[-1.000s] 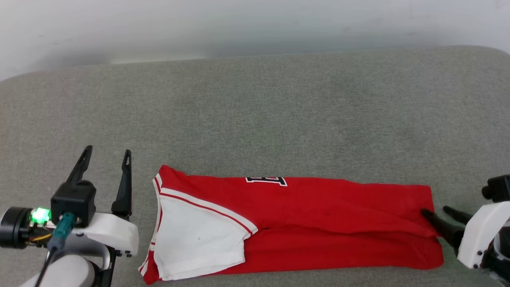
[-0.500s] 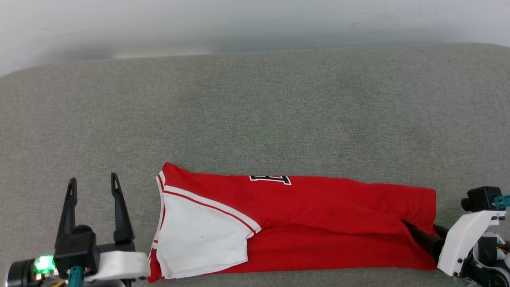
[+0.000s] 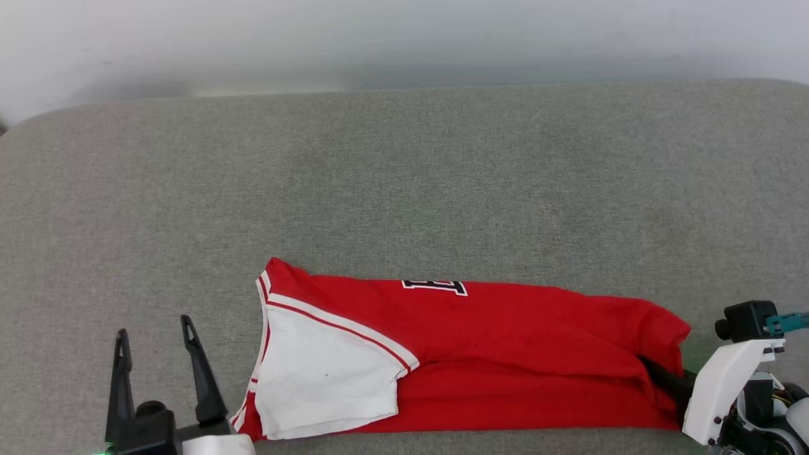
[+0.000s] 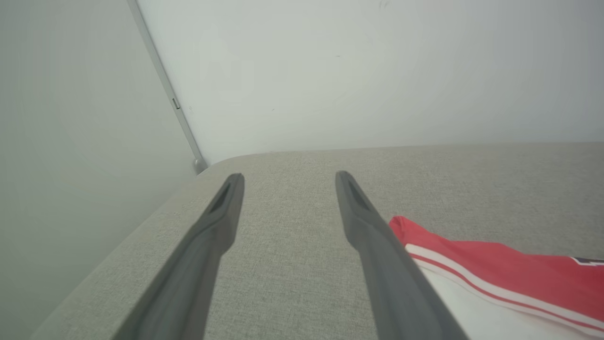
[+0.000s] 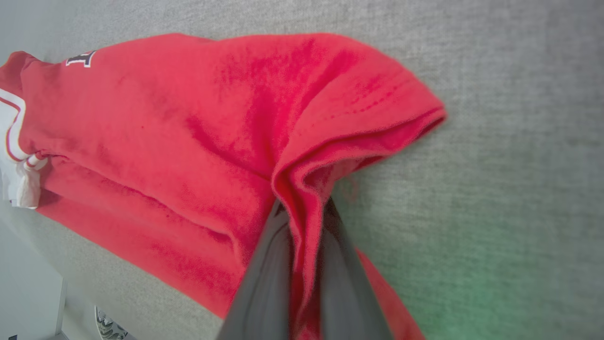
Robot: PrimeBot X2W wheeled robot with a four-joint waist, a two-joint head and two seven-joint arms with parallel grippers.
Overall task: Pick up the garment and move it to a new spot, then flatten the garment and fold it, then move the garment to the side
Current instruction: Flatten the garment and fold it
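Note:
The garment (image 3: 505, 341) is a red T-shirt with a white sleeve, folded into a long strip along the near edge of the grey cushion. My right gripper (image 3: 657, 373) is shut on the garment's right end, where the hem bunches up around it. In the right wrist view the red fabric (image 5: 212, 132) is pinched between the two grey fingers (image 5: 264, 269). My left gripper (image 3: 155, 328) is held open above the cushion left of the white sleeve (image 3: 322, 379), apart from it. The left wrist view has the open fingers (image 4: 222, 222) with the sleeve's striped edge (image 4: 472, 278) at the right.
The grey cushion (image 3: 404, 189) stretches wide behind the garment up to a pale wall (image 3: 404, 38). Its left edge (image 4: 155, 217) curves down beside a wall corner in the left wrist view.
My right gripper slid under the garment's right hem and shut on it, lifting the hem into a bulge. My left gripper drew back towards the near edge, staying open.

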